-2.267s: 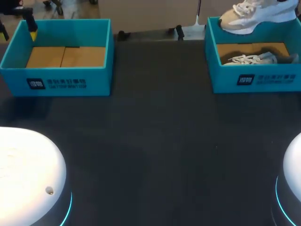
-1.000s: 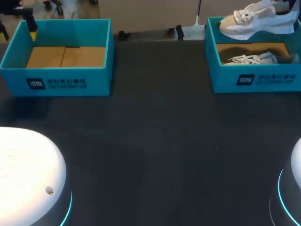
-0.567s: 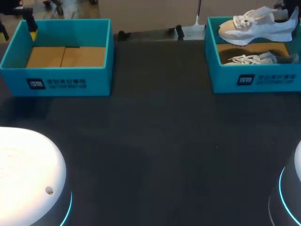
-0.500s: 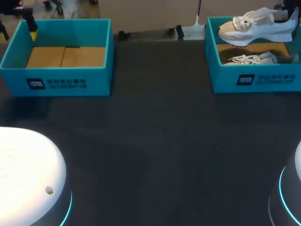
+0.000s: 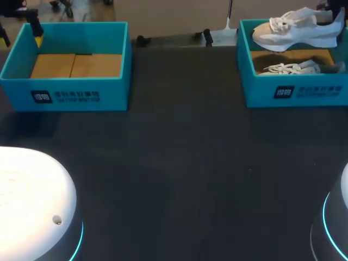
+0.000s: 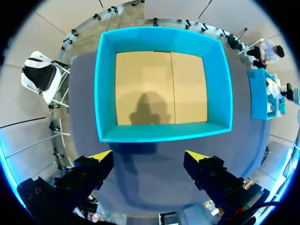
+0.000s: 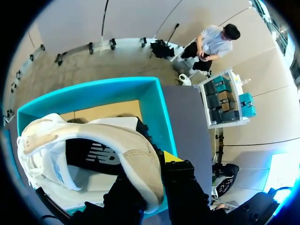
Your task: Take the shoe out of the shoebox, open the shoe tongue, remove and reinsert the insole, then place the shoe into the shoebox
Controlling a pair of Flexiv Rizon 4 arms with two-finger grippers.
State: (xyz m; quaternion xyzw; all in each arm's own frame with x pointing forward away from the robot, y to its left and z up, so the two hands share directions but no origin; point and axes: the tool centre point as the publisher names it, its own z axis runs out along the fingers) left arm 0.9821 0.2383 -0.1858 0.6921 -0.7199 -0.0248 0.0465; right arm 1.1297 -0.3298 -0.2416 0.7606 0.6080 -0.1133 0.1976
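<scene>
My R hand (image 7: 150, 174) gripped the white sneaker (image 5: 296, 28) by its heel, above the R shoebox (image 5: 296, 93) at upper right of the head view. A 2nd sneaker (image 5: 291, 68) lay inside that box. My L hand (image 6: 147, 158) was open, fingers wide apart, over the L shoebox (image 5: 70, 96) at upper left of the table (image 5: 179, 163).

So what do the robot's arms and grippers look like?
The left arm and the right arm are smooth, rounded white shells, each with a glowing blue ring at the edge. The left gripper has two chunky black fingers with bright yellow wedge tips. The right gripper is black too, with one yellow tip showing.
</scene>
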